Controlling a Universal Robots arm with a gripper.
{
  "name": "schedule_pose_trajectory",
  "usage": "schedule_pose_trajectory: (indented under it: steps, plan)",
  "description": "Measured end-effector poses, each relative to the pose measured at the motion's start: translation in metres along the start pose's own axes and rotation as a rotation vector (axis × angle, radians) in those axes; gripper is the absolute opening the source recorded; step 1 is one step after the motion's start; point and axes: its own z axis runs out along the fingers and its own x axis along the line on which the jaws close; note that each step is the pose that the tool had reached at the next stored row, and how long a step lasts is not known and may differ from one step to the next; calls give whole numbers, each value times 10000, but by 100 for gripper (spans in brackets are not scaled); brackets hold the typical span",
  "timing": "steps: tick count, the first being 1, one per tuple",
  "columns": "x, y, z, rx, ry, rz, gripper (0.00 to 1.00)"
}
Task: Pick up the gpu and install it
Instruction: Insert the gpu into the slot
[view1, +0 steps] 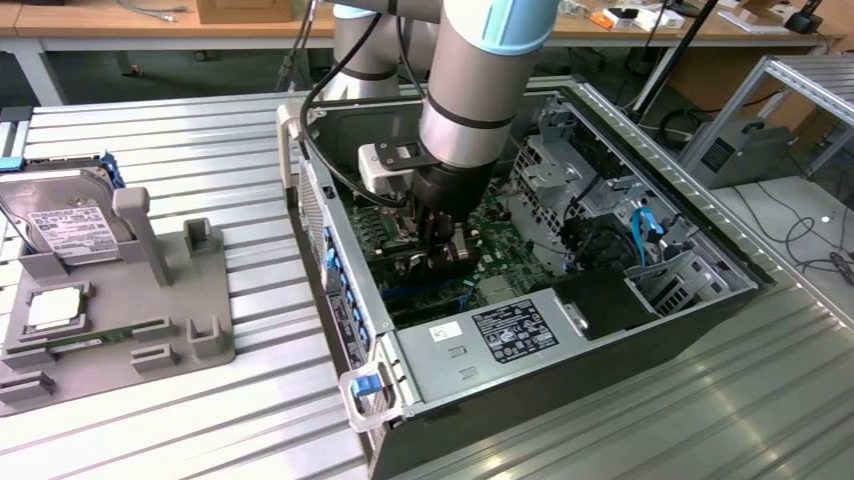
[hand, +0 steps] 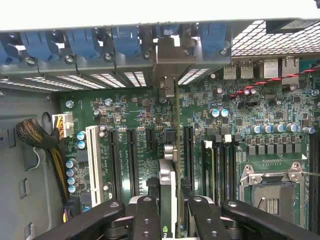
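Jaws are clamped tight on the gpu (hand: 169, 185), gripper (view1: 441, 255) sunk deep inside the open computer case (view1: 694, 290). The card stands on edge over the green motherboard (hand: 240, 115), its metal bracket reaching the rear slot openings at twelve o'clock. Hard drive (view1: 60, 225) sits on the grey holder (view1: 160, 300), nine o'clock on the table (view1: 174, 140).

One computer case (view1: 694, 300), one hard drive (view1: 60, 222), one grey fixture (view1: 174, 300), one gpu (hand: 170, 165), one arm (view1: 481, 80)

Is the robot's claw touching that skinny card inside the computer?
Touching. In the wrist view the end effector has its fingers pressed against both sides of the gpu, held edge-on above the motherboard.
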Motion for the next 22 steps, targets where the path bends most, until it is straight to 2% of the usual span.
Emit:
schedule_pose_trajectory:
  steps: [8, 13, 22]
  plan:
    - [-2, 3, -19, 0, -2, -17, 27]
    - [-14, 4, -19, -6, -2, -291, 27]
    - [-14, 4, -8, -5, -3, -290, 27]
